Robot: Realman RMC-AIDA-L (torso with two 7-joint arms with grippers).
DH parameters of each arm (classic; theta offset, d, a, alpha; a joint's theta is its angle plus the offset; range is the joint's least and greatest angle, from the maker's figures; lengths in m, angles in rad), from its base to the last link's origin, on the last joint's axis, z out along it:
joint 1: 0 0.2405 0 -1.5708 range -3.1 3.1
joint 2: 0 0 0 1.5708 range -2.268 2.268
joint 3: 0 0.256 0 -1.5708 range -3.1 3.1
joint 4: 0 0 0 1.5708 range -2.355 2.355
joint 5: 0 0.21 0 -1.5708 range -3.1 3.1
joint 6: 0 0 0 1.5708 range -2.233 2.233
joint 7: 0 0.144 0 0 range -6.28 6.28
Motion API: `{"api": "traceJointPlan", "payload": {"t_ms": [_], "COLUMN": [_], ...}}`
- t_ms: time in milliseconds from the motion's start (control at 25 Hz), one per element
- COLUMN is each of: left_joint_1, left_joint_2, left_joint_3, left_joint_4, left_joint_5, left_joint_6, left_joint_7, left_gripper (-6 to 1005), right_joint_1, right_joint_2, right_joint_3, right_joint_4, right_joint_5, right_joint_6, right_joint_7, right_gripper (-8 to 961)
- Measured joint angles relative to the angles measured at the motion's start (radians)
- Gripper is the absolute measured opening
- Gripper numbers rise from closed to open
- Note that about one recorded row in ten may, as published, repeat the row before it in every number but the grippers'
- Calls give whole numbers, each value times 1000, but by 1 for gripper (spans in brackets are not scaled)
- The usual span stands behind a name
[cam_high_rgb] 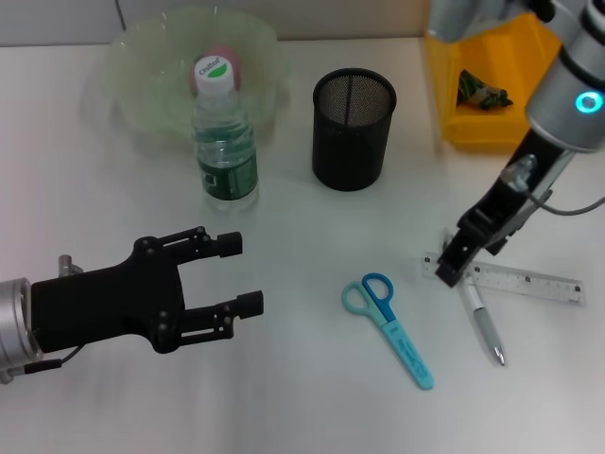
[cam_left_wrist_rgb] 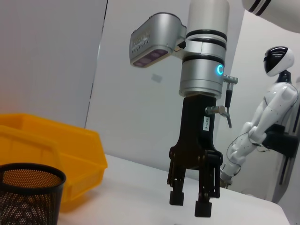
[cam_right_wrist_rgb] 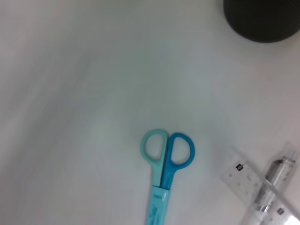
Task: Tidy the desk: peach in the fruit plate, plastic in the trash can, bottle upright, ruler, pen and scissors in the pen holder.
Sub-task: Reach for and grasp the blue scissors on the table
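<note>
Hovering over the ruler (cam_high_rgb: 515,280) and the pen (cam_high_rgb: 482,322) crossed beneath it on the worktop (cam_high_rgb: 284,378), the right end effector (cam_high_rgb: 452,270) looks spread, holding nothing. Stationery seems the step in hand; next it must pinch one piece for the pen holder (cam_high_rgb: 352,130). The left end effector (cam_high_rgb: 241,274) waits released.

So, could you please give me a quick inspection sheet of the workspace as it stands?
Surface: white desk.
Job's things: bottle upright; peach in fruit plate; plastic in yellow trash can; pen holder holds nothing visible; scissors, ruler, pen lie on the desk.
Clutter: nothing seen.
Grippers: left gripper open, hovering; right gripper open, at the ruler's end.
Cables: one by the right arm.
Surroundings: white humanoid robot.
</note>
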Motion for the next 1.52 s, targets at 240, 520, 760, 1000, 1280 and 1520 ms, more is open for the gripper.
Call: {"api": "traceJointPlan", "payload": {"t_ms": [240, 520, 760, 1000, 1280, 1520], "left_joint_1": [-1, -10, -11, -11, -23, -24], "left_joint_2": [0, -2, -2, -2, -1, -1], "left_joint_3": [0, 0, 0, 0, 0, 0], "left_joint_4": [0, 0, 0, -1, -12, -14], "left_joint_5": [16, 38, 38, 38, 50, 51], "left_joint_6": [-2, -23, -32, -49, -65, -76], "left_joint_7": [4, 9, 10, 10, 11, 12], "left_gripper": [756, 756, 756, 756, 756, 756], "right_joint_1": [10, 13, 21, 22, 27, 31], "right_joint_2": [2, 3, 3, 4, 5, 6], "right_joint_3": [-3, -91, -157, -160, -184, -270], "right_joint_4": [90, 95, 94, 119, 164, 170], "right_joint_5": [80, 111, 117, 146, 187, 190], "right_joint_6": [67, 92, 85, 104, 146, 172], "right_joint_7": [16, 90, 141, 162, 170, 187], "right_gripper": [761, 761, 761, 760, 760, 758]}}
